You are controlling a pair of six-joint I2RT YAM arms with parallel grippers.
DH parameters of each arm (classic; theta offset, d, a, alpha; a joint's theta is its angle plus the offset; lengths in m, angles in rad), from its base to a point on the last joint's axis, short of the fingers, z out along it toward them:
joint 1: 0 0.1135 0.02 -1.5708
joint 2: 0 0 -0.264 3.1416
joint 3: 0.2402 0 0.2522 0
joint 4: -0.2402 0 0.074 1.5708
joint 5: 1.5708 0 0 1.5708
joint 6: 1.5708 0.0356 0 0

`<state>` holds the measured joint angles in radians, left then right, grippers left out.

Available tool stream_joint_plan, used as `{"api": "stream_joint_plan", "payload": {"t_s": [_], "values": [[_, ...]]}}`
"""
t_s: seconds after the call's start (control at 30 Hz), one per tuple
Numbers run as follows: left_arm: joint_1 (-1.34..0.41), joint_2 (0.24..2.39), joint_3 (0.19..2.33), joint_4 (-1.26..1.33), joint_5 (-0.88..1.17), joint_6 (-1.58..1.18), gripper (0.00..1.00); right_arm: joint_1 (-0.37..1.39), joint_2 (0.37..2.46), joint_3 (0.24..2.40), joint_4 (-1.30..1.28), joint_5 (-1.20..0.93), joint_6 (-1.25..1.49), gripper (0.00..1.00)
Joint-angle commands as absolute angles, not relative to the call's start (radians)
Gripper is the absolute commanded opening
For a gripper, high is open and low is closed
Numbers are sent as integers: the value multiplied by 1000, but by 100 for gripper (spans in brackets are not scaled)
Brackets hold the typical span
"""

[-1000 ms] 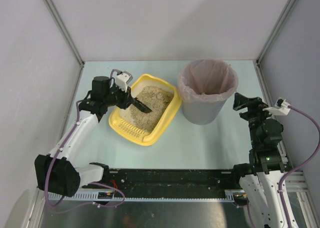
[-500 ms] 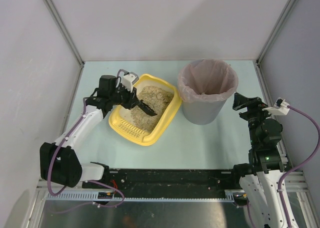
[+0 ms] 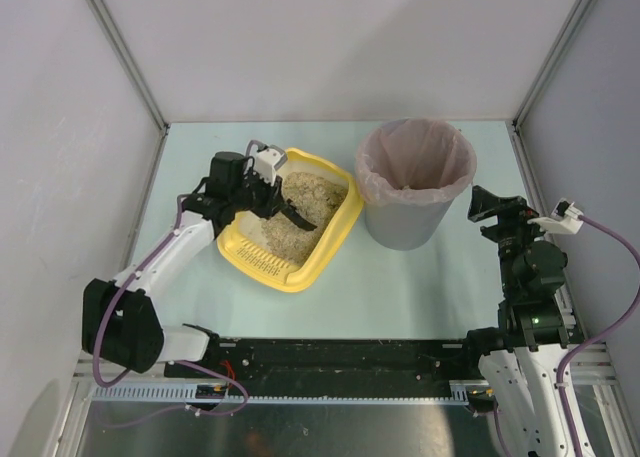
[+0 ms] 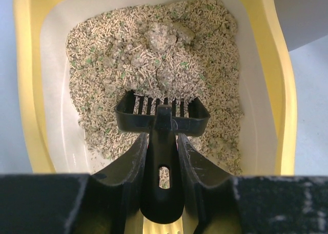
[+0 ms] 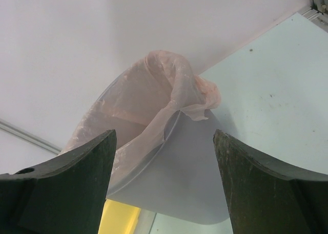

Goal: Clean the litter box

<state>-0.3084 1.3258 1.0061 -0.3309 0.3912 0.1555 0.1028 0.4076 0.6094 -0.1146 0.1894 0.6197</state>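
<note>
The yellow litter box (image 3: 335,232) lies left of centre, holding beige litter (image 3: 305,202) with a clump (image 4: 161,35) at its far end. My left gripper (image 3: 272,203) is shut on the handle of a black slotted scoop (image 4: 163,113), whose head rests on the litter just short of the clump. The box also shows in the left wrist view (image 4: 284,98). My right gripper (image 3: 482,205) is open and empty, raised to the right of the grey bin (image 3: 415,182). A corner of the box shows in the right wrist view (image 5: 118,219).
The grey round bin with a pinkish liner stands right of the litter box; it also fills the right wrist view (image 5: 169,157). Grey walls (image 3: 300,47) close the back and sides. A black rail (image 3: 340,355) runs along the near edge.
My left gripper has moved right and down over the litter box, carrying the scoop head deeper across the litter. The right arm has barely shifted.
</note>
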Motion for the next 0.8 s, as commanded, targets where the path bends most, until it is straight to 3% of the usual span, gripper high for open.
{"api": "stream_joint_plan", "payload": {"t_s": [0.0, 0.2, 0.53, 0.77], "values": [[-344, 1332, 962, -330, 272, 107, 0, 104, 411, 611, -69, 224, 603, 81], [-344, 1252, 790, -132, 199, 23, 0, 103, 429, 611, -66, 222, 589, 81], [-345, 1167, 565, 204, 252, 54, 0, 104, 431, 611, -55, 207, 584, 81], [-345, 1141, 522, 265, 261, 63, 0, 106, 437, 611, -46, 190, 604, 81]]}}
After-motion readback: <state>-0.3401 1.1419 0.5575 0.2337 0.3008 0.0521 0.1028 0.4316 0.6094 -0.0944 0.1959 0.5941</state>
